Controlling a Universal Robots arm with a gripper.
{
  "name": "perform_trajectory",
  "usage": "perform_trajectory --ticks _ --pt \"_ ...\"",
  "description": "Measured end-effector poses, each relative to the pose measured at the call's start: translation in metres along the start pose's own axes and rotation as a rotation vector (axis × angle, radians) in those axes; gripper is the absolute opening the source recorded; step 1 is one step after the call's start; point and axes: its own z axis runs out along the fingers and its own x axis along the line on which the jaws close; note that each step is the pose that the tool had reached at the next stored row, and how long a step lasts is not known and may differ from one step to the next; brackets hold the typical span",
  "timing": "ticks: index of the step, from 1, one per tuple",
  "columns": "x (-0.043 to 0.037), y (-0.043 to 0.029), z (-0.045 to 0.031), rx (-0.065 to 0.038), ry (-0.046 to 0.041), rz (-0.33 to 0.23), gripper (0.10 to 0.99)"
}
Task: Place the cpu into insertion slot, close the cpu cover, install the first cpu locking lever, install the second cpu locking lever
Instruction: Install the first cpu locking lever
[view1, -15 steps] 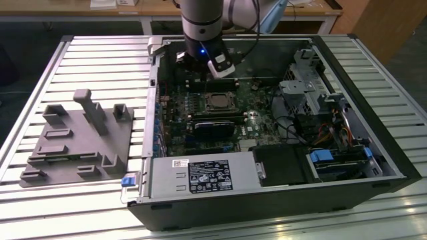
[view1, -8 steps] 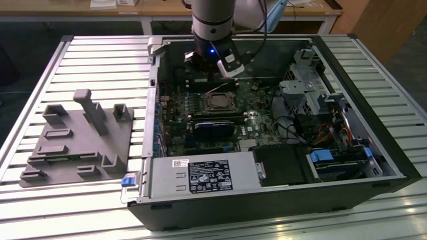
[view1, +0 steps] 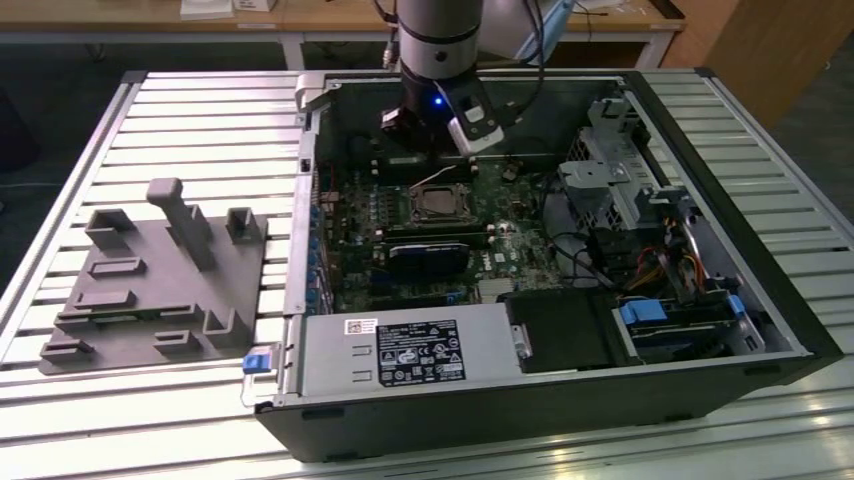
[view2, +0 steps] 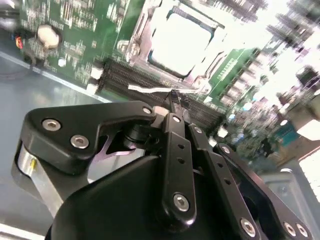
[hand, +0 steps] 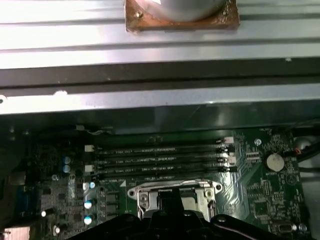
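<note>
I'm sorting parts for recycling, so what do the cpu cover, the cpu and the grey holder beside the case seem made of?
The cpu cover: apparently bare stamped metal, silvery with bright glints.
The cpu: pale matte metal face, probably plated, evenly smooth.
The grey holder: likely plastic, dull flat grey without shine, blocky moulded or printed shapes.

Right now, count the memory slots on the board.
4 memory slots in the first wrist view, parallel and side by side, between the cpu cover and the case wall. More, on the other side of the cpu, are out of sight there.
</note>
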Motion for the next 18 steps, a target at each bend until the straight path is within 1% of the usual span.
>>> perform_trajectory --ticks 1,2,3,5,7,8,9,12,15,18 --pt "0.0000 0.0000 0.0002 0.006 -0.0021 0.001 0.106" --pt "0.0001 -0.0001 0.0006 0.009 -0.0068 0.001 0.106" --pt "0.0001 -0.0002 0.0008 0.010 -0.0140 0.000 0.106" --pt "0.0001 -0.0003 0.0012 0.011 -0.0321 0.000 0.106" --pt "0.0003 -0.0004 0.0019 0.009 -0.0512 -0.001 0.106" --pt "0.0004 -0.0005 0.0024 0.009 -0.0567 0.000 0.106" --pt "0.0006 -0.0006 0.0027 0.007 -0.0597 0.000 0.106" --pt "0.0012 -0.0008 0.0038 -0.006 -0.0655 0.001 0.106" --pt "0.0022 -0.0011 0.0046 -0.026 -0.0715 0.002 0.106" --pt "0.0032 -0.0013 0.0055 -0.038 -0.0819 0.001 0.106"
